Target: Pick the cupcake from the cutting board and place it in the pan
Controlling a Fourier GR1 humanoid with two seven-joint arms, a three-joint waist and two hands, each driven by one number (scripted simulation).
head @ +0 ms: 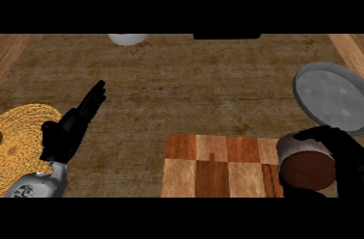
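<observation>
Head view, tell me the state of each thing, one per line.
Right hand: curled round the cupcake.
Cupcake: held, not yet in the pan.
Pan: empty.
Cutting board: bare where it shows.
Left hand: open, fingers straight.

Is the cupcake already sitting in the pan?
No: the right hand curls round the cupcake at the cutting board's right edge, below the pan in the view.

At 12 o'clock you see a white object (128,38) and a black object (226,36), both cut off, unidentifiable. At 4 o'clock the right robot hand (344,151) hides the cupcake's (305,168) side; the pan (331,98) runs off at 3 o'clock.
</observation>
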